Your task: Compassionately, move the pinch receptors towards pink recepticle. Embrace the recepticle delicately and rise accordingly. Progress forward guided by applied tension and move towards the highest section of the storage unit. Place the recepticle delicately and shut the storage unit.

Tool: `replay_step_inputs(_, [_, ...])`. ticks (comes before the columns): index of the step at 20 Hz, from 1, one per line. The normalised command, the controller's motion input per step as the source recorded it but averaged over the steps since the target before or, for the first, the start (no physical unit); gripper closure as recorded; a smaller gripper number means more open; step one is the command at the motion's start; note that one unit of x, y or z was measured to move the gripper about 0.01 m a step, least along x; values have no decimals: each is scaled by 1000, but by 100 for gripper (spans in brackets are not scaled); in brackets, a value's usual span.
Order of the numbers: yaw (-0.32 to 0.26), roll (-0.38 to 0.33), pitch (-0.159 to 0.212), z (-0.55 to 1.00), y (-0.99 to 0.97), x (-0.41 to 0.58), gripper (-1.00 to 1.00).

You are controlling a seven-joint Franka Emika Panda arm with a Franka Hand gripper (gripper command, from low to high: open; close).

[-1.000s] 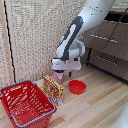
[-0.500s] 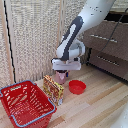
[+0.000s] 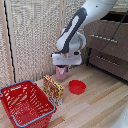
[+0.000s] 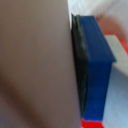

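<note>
**Cup in the end effector's grip, drawer well off**

The end effector was closed on the pink cup; in the wrist view a blue fingertip pressed flat against the cup's pale wall, with no gap between them. The exterior view showed the cup upright under the white block of the arm, its base at or just above the wooden floor; whether it had left the floor could not be told. It sat toward the back edge of the floor, near the wicker wall, with the snack box just beside it, the red bowl near, and the red basket at the front corner on the exterior view's left.

The dresser stood well apart at the exterior view's right, its top drawer apparently ajar, though the picture was too coarse to be sure.

Risks from here, as a judgement: the light plastic cup could slip or tilt if the grip were shallow or the rise abrupt; too hard a squeeze could deform it. A low carry could clip the bowl or the drawer front, and a drawer not open enough would block the placing
</note>
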Motion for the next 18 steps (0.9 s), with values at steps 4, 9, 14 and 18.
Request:
replay_step_inputs(4, [0,0,61,895,0,47,100])
replay_step_inputs(9, [2,0,15,897,-61,34,100])
replay_step_inputs(14, [10,-18,0,985,-93,70,100])
replay_step_inputs(18, [5,-41,0,1000,-106,108,100])
